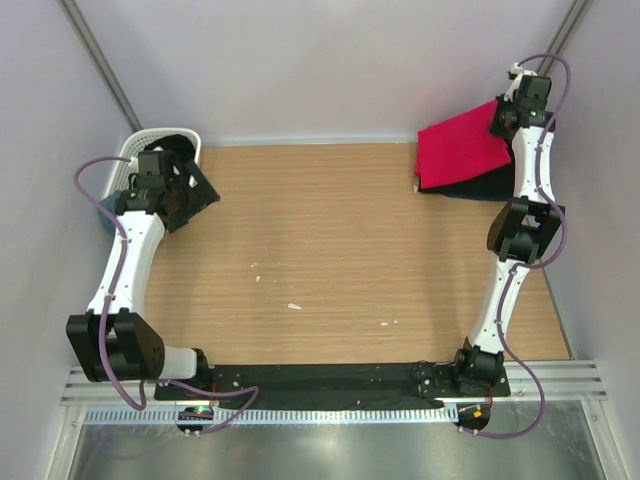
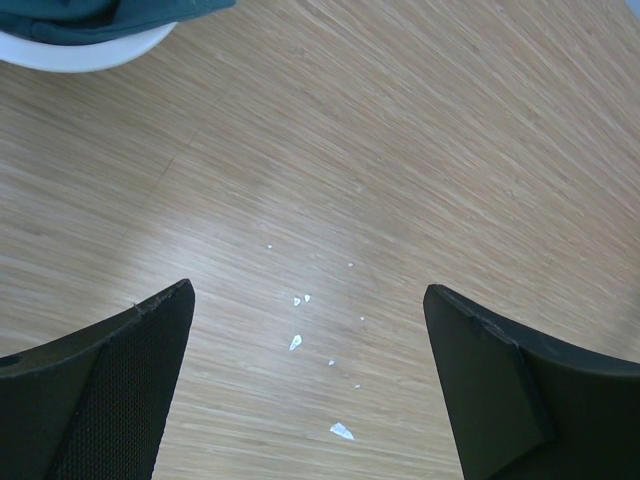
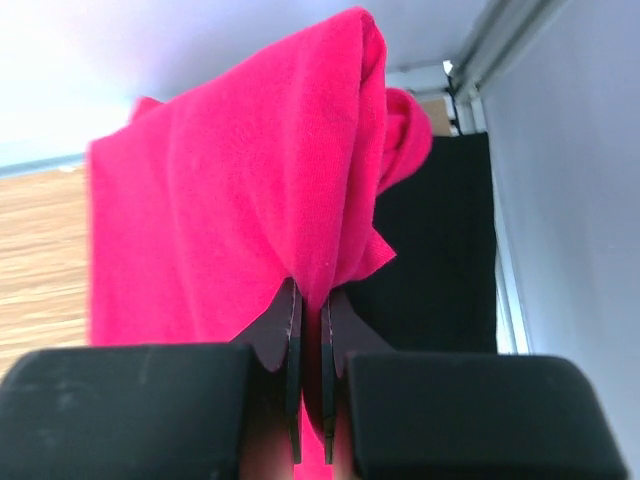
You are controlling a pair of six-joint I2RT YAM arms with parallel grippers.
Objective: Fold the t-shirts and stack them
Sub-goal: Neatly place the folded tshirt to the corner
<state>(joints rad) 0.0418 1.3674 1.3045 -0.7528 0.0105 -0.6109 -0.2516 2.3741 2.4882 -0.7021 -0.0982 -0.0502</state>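
Observation:
A crimson-red t-shirt (image 1: 458,148) hangs lifted over a black t-shirt (image 1: 482,184) at the far right corner of the table. My right gripper (image 1: 503,122) is shut on a fold of the red cloth (image 3: 230,200), which is pinched between its fingers; in the wrist view that gripper (image 3: 310,305) has the black t-shirt (image 3: 440,250) lying behind it. My left gripper (image 1: 196,192) hovers open over bare wood near the far left, and the left wrist view shows nothing between the gripper's (image 2: 310,335) wide-set fingers (image 2: 110,390). A dark grey-blue t-shirt (image 2: 100,15) lies in the basket.
A white lattice basket (image 1: 150,143) stands at the far left corner, its rim (image 2: 80,55) visible just ahead of the left gripper. Small white flecks (image 2: 341,431) dot the wooden table (image 1: 320,250). Grey walls enclose the back and both sides.

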